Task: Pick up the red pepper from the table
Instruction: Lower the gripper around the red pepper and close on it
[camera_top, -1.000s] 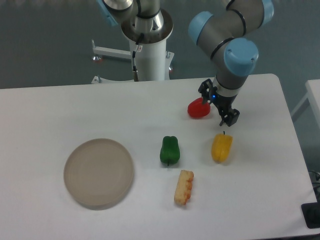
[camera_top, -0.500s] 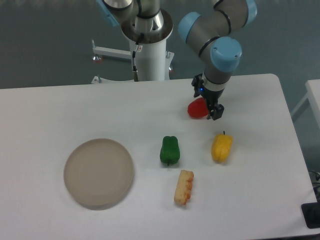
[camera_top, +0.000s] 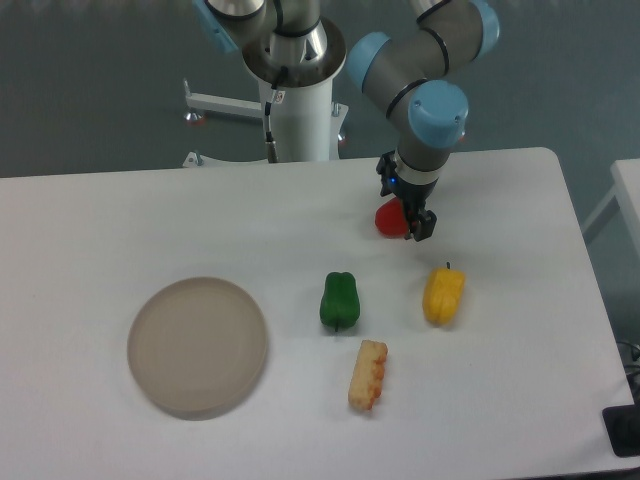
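Note:
The red pepper (camera_top: 389, 219) lies on the white table (camera_top: 520, 330) at the back right of centre. My gripper (camera_top: 404, 208) stands directly over it, pointing down, fingers open on either side of the pepper. Its body hides much of the pepper; only the left part shows. Whether the fingers touch the pepper I cannot tell.
A green pepper (camera_top: 339, 299) lies at the table's middle, a yellow pepper (camera_top: 443, 294) to its right, just in front of the gripper. A pale corn-like piece (camera_top: 368, 374) lies nearer the front. A round beige-grey plate (camera_top: 197, 346) sits front left. The arm's base column (camera_top: 297, 90) stands behind the table.
The gripper has moved left from beside the red pepper to directly over it, now covering more of it. The pepper and the other objects have not moved.

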